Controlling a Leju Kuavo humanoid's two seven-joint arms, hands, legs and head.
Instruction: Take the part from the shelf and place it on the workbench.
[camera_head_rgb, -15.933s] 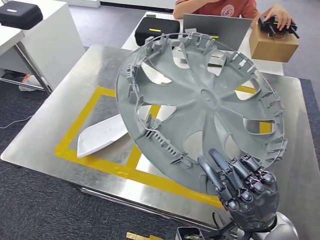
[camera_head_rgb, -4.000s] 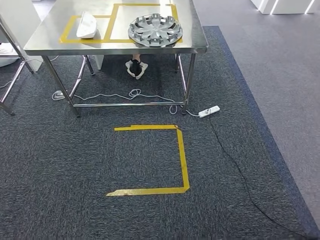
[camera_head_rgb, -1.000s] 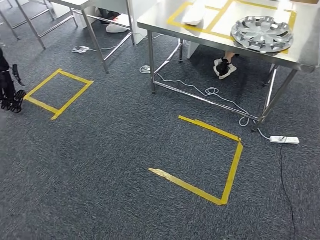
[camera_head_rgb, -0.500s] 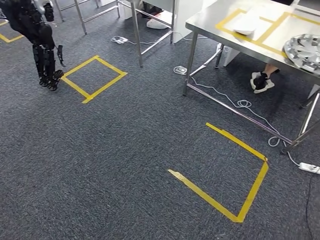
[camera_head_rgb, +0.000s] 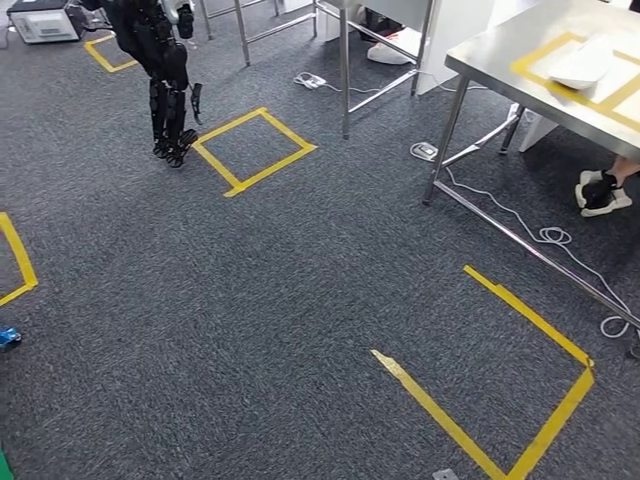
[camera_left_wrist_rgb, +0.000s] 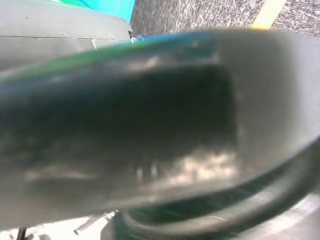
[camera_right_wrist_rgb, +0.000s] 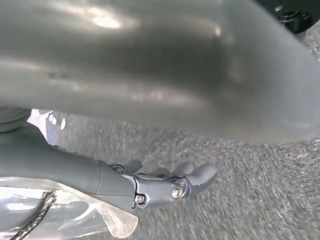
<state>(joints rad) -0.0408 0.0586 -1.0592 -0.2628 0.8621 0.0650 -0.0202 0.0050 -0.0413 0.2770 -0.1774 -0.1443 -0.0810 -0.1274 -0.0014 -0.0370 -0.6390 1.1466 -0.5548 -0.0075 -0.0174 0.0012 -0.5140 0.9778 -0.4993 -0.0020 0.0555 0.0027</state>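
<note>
Fingers (camera_head_rgb: 172, 120) on my left hand (camera_head_rgb: 162, 60) hang empty, slightly apart; view's swung off the worktop (camera_head_rgb: 543, 70), heading shelfward, I reckon.

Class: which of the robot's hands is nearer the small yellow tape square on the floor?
Left. The left hand hangs just beside one corner of the square; the right hand is over bare carpet, with no tape near it.
</note>
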